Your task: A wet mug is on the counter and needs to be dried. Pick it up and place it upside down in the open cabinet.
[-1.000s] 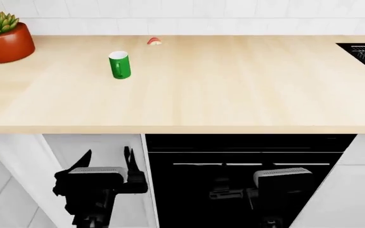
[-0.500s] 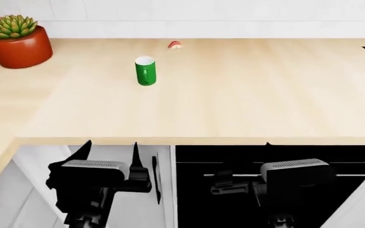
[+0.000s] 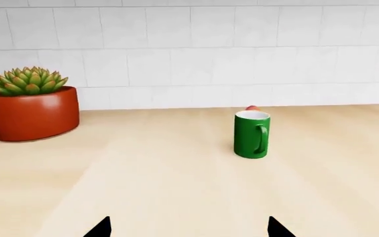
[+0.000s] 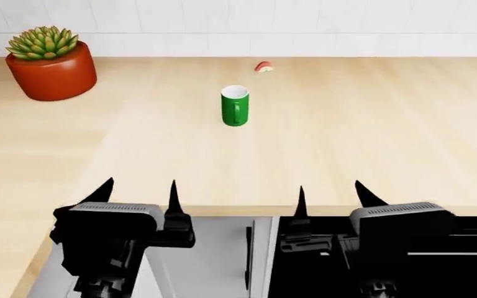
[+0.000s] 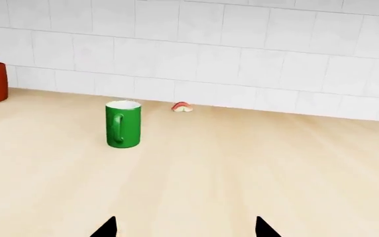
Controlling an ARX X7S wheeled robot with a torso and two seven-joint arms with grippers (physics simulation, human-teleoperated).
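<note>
The green mug (image 4: 234, 106) stands upright on the beige counter (image 4: 346, 136), open end up, its handle facing me. It also shows in the left wrist view as the mug (image 3: 251, 134) and in the right wrist view as the mug (image 5: 124, 124). My left gripper (image 4: 139, 191) and right gripper (image 4: 332, 192) hover at the counter's front edge, both open and empty, well short of the mug. In the wrist views only the tips of the left gripper (image 3: 188, 228) and right gripper (image 5: 184, 228) show. The cabinet is partly in view.
A red-orange pot with a succulent (image 4: 50, 62) stands at the back left. A small red-and-pale scrap (image 4: 263, 66) lies behind the mug near the white tiled wall (image 5: 242, 59). Below the counter edge are a white cupboard front and a black oven front (image 4: 322, 261).
The view has shifted left and closer to the counter; the mug now sits nearer the middle. Both grippers' tips have risen to the counter's front edge.
</note>
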